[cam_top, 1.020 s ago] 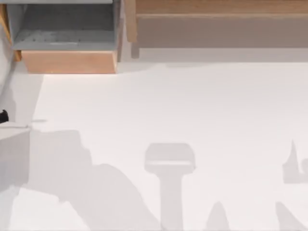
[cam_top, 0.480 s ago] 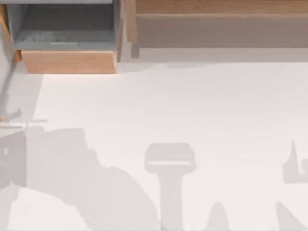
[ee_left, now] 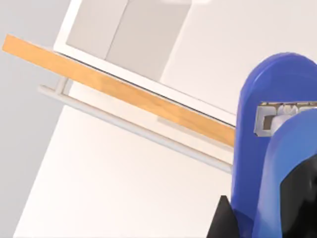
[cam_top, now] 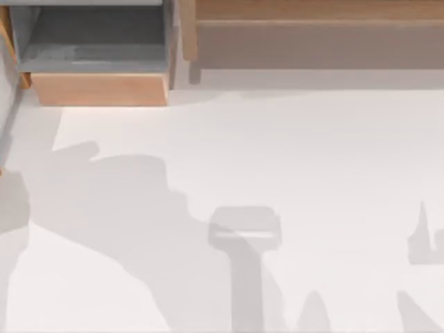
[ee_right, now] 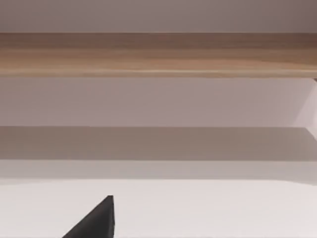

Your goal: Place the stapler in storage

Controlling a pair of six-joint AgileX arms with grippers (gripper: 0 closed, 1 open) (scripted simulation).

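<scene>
The blue stapler [ee_left: 270, 148] looms close in the left wrist view, held upright with dark fingers [ee_left: 224, 220] on either side of its lower part; my left gripper [ee_left: 262, 223] is shut on it. Beyond the stapler lies the storage drawer, with its tan front panel [ee_left: 124, 94], a pale bar handle [ee_left: 133, 130] and grey inner floor [ee_left: 124, 29]. From above, the open drawer [cam_top: 100, 89] sits at the table's far left corner, its grey inside [cam_top: 97, 38] bare. My right gripper [ee_right: 94, 223] is parked facing the long panel.
A long wooden-edged grey-brown panel [cam_top: 312, 41] runs along the back right, also seen in the right wrist view [ee_right: 158, 54]. The white table [cam_top: 277, 152] carries arm shadows at the left and along the front edge.
The left arm's shadow on the table has swept up and to the right, toward the drawer. The small dark part at the far left edge has left the top view.
</scene>
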